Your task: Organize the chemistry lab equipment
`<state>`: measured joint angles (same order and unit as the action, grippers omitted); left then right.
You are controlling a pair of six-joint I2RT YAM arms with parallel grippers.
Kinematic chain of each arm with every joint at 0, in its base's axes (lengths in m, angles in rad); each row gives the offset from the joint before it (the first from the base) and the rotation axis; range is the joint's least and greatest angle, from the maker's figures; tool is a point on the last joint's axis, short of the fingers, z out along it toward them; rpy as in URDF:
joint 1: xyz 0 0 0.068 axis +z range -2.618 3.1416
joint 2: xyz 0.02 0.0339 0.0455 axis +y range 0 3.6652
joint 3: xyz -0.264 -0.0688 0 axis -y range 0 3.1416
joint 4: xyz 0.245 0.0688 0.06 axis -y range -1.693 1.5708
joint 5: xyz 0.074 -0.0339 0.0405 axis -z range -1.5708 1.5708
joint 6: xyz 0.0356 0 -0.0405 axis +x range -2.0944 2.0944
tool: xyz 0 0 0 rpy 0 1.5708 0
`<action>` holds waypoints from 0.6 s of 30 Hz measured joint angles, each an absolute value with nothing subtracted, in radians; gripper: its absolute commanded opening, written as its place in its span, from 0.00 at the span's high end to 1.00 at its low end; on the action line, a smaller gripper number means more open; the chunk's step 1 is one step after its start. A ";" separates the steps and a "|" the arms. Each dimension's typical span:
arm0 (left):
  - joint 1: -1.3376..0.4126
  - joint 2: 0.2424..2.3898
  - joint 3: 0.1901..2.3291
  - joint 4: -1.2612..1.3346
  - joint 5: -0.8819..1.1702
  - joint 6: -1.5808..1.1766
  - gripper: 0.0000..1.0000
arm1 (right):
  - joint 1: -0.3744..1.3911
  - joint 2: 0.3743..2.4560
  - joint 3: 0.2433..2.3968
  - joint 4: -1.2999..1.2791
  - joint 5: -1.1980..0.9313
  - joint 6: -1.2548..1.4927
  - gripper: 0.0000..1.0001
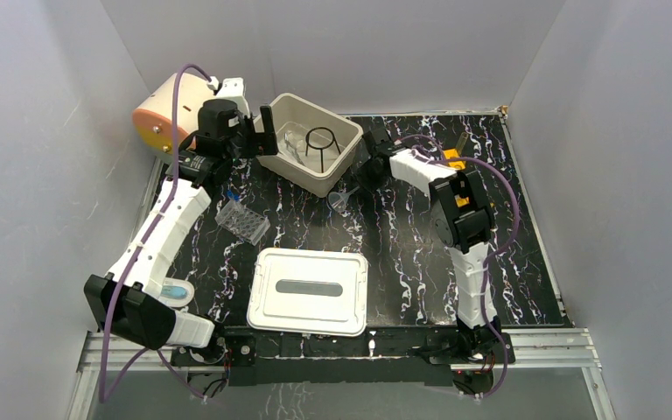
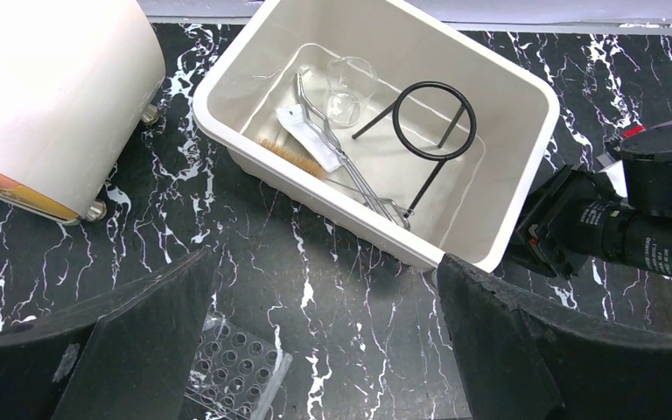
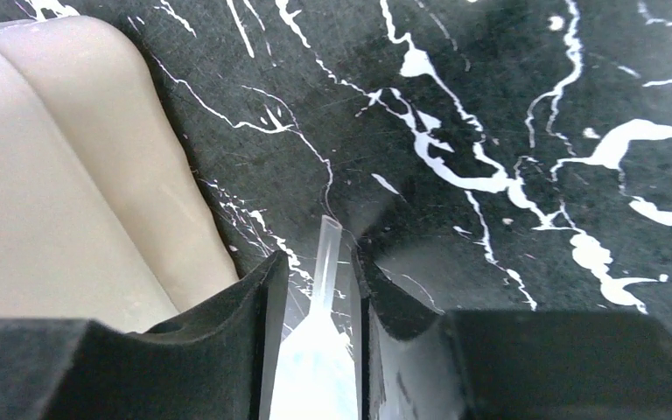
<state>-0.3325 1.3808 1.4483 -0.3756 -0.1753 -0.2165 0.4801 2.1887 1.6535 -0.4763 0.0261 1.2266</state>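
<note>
Black marble-patterned table (image 1: 420, 254) is filling the top view. At its far side a cream bin (image 1: 302, 175) is standing, and the black wire ring stand (image 1: 320, 140) is sitting inside it. The clear funnel (image 1: 343, 200) is lying on the table just beside the bin's near corner, and a white lid (image 1: 308, 291) is lying nearer to me.

From the left wrist I am seeing the left gripper (image 2: 324, 262) hanging wide open and holding nothing, in front of the bin. Inside the bin are lying the beaker (image 2: 350, 83), the metal forceps (image 2: 341, 157) and the brush (image 2: 284, 153).

From the right wrist, the right gripper (image 3: 315, 262) is standing with one finger at each side of the funnel, very close. I cannot tell if they are pressing it.
</note>
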 measured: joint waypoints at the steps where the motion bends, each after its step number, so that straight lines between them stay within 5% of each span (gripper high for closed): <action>1: -0.335 1.381 1.448 -0.376 -0.176 -0.216 0.02 | 0.480 2.196 1.663 -0.481 0.019 1.228 0.63; 4: -0.337 1.381 1.448 -0.376 -0.178 -0.212 0.02 | 0.480 2.210 1.683 -0.496 0.005 1.232 0.70; 7: -0.342 1.381 1.448 -0.376 -0.183 -0.207 0.02 | 0.480 2.226 1.706 -0.516 -0.005 1.225 0.91; 18: -0.358 1.381 1.448 -0.376 -0.181 -0.204 0.02 | 0.481 2.222 1.714 -0.519 0.002 1.096 0.99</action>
